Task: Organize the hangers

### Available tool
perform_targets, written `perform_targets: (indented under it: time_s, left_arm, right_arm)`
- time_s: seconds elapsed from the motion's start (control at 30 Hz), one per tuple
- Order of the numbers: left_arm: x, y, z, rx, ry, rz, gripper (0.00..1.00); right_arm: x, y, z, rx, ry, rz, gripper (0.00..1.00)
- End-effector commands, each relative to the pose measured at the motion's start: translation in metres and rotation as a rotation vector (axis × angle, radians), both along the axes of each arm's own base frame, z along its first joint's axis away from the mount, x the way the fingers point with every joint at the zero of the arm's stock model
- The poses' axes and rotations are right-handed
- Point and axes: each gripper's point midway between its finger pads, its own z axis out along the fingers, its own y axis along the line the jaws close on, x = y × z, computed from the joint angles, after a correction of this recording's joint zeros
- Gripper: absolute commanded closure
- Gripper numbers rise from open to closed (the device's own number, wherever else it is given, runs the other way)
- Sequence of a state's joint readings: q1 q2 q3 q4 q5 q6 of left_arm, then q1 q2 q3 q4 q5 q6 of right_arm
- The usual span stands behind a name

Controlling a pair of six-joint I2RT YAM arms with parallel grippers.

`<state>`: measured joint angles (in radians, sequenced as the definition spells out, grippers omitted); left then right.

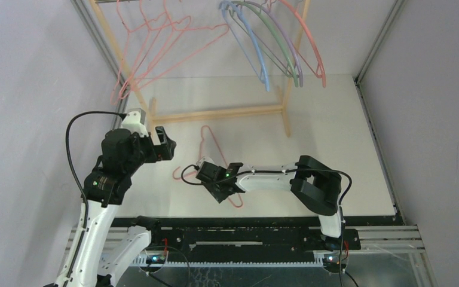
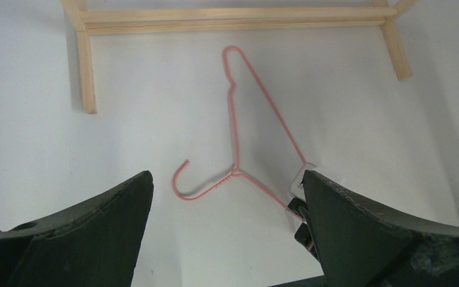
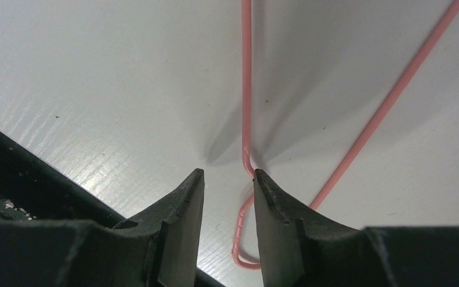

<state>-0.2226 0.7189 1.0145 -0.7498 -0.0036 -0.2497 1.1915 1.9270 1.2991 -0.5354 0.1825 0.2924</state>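
One salmon-pink hanger (image 2: 236,170) lies flat on the white surface (image 1: 334,131), at 6 o'clock from the wooden rack (image 1: 215,113). In the left wrist view its hook curls toward 8 o'clock and its narrow end points to 12.

The right claw (image 3: 227,176) is low over the hanger's 5 o'clock end. Its fingers are parted by a narrow gap, not clenched. The wire (image 3: 246,72) comes down from 12 o'clock, bends against the tip of the 3 o'clock finger (image 3: 275,215), and runs on inside the gap beside that finger.

The left claw (image 1: 166,143) hangs above the surface at 10 o'clock from the hanger, spread wide and gripping nothing.

The other hangers are on the rack's rail: salmon-pink ones (image 1: 155,42) at 11 o'clock, and blue (image 1: 248,42), green (image 1: 275,42), lavender (image 1: 290,54) and another pink (image 1: 312,51) at 1 o'clock.
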Motion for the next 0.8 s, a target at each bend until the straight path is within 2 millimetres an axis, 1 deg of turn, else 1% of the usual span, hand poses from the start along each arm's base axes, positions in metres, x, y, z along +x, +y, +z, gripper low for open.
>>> perform_targets:
  time_s: [0.0,0.13,0.23,0.33,0.4,0.5,0.6,0.77]
  left_arm:
    - [-0.002,-0.002,0.007,-0.029,-0.028,-0.002,0.00]
    - [-0.002,-0.003,0.008,-0.038,-0.030,-0.001,0.00]
    - [-0.003,-0.004,0.002,-0.044,-0.016,0.000,0.01]
    - [-0.005,-0.002,-0.006,-0.046,0.000,0.011,0.01]
    - [-0.006,-0.002,-0.011,-0.051,0.009,0.015,0.00]
    - [-0.005,-0.003,-0.014,-0.063,0.015,0.021,0.00]
    - [-0.006,-0.002,-0.013,-0.069,0.011,0.029,0.00]
    - [-0.010,0.001,-0.016,-0.075,0.014,0.048,0.01]
  right_arm:
    - [0.008,0.011,0.028,0.042,-0.046,0.005,0.56]
    - [0.015,0.015,0.044,0.045,-0.069,0.013,0.55]
    - [0.021,0.021,0.045,0.036,-0.077,0.028,0.54]
    - [0.025,0.024,0.037,0.031,-0.061,0.047,0.53]
    - [0.027,0.024,0.027,0.033,-0.030,0.051,0.54]
    - [0.031,0.017,0.012,0.037,0.008,0.037,0.56]
    - [0.035,0.010,0.003,0.022,0.012,0.040,0.58]
    - [0.032,0.004,-0.011,0.009,0.041,0.048,0.62]
